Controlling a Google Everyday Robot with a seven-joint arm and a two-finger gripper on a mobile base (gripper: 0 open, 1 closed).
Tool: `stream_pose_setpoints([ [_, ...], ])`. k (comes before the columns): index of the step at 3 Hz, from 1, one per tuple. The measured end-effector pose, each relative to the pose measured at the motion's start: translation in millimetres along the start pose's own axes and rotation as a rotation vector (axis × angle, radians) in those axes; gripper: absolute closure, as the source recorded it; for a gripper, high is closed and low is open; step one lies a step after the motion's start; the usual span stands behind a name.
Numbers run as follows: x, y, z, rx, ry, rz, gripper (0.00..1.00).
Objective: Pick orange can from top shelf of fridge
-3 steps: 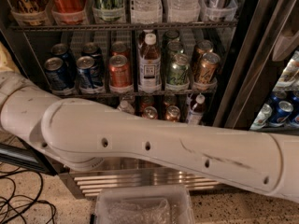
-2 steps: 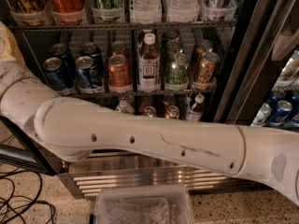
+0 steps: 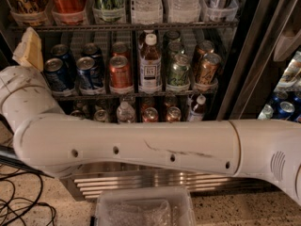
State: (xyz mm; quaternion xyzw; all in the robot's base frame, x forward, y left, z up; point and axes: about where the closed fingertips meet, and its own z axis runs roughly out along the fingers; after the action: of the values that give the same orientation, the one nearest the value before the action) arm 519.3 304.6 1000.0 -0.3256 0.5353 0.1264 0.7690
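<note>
This is a stocked drinks corner, likely an office pantry or a shop. A glass-door fridge (image 3: 244, 55) with wire racks (image 3: 141, 94) holds rows of cans (image 3: 120, 72) and bottles (image 3: 149, 62). A second cooler (image 3: 288, 91) stands at right, and loose cables (image 3: 19, 199) lie on the speckled floor (image 3: 230, 212). The gripper is out of frame, beyond the arm (image 3: 155, 147).

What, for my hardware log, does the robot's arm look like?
The arm is a thick off-white tube in jointed segments, with small dark holes, dark scuffs and a slotted vent near one end. The gripper is out of frame.
</note>
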Motion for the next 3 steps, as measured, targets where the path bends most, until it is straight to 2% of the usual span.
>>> stream_pose_setpoints([
  [1,28,-26,-14,0.132,0.11,0.099,0.0],
  [2,33,-41,-17,0.19,0.129,0.102,0.0],
  [3,33,-41,-17,0.19,0.129,0.102,0.0],
])
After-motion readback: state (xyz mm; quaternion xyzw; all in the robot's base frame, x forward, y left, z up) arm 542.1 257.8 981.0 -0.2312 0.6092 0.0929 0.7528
